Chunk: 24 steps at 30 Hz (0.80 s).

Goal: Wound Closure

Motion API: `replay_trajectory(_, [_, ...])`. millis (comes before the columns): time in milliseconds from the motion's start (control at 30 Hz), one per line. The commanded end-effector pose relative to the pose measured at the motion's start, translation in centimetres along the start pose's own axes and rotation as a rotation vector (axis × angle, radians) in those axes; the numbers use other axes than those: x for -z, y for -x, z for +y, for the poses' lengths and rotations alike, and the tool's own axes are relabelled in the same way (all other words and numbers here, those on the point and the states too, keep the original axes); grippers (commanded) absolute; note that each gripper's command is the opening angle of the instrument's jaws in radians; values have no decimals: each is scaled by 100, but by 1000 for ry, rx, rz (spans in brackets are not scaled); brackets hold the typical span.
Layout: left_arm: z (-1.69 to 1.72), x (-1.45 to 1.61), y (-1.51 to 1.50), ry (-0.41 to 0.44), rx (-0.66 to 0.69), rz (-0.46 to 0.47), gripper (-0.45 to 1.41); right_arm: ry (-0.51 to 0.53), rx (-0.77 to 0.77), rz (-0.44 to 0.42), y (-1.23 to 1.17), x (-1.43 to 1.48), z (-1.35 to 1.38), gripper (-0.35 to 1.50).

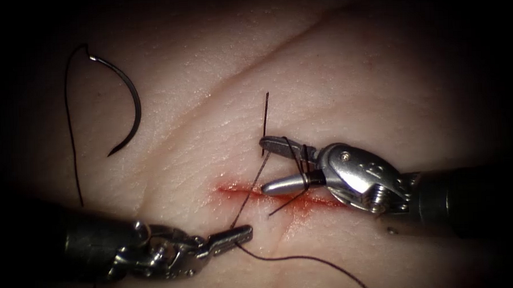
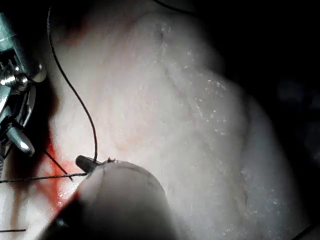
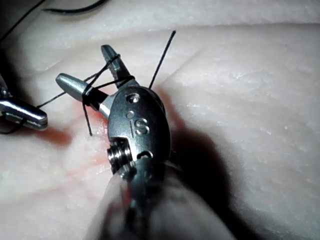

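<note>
the tissue (image 1: 345, 72) is seen as a pale slab, and its cut (image 1: 281, 195) is laid with its long axis nearly level across the endoscope view, rimmed with red fluid (image 1: 235, 190). the right tool (image 1: 264, 165) is brought in from the right, above the cut's right half, its shaft lying roughly level and its tips pointed left. its jaws are spread into a clear v; nothing is pinched between them, but the thread (image 1: 306, 262) is wound in loops round both jaws near the hinge, as is shown close up in the right wrist view (image 3: 100, 82). the left tool (image 1: 242, 234) is brought in from the lower left, just below the cut, pointed right and slightly up. its jaws are closed on the thread close to where the strand rises from the tissue; the grip itself is partly masked by the shaft in the left wrist view (image 2: 87, 162). the needle (image 1: 127, 106) is left lying free on the tissue, well apart to the upper left of the cut, held by neither tool and not in the tissue. its curve is bowed to the right, with one end up at the top left and the other down at the lower left; the lower end is the point. a short cut end of thread (image 1: 266, 118) is seen standing upright just above the right tool's upper jaw. the long strand is cut off at the lower edge of the endoscope view.
</note>
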Motion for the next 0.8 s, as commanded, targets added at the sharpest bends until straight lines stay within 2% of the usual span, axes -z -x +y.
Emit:
replay_trajectory(33, [5,-5,-4,1,4,7,-45,-3,-8,1,9,-5,-1,96])
replay_trajectory(267, [5,-20,3,-1,29,15,-45,-16,-39,11,13,-6,-3,96])
replay_trajectory(400, [12,-32,-8,-8,35,17,-45,74,-52,-13,16,-7,-4,101])
replay_trajectory(600, [-7,-29,-22,-4,56,18,-45,157,-30,-78,25,-3,-3,108])
replay_trajectory(800, [-20,-30,-29,-2,67,16,-45,227,-27,-115,28,2,14,109])
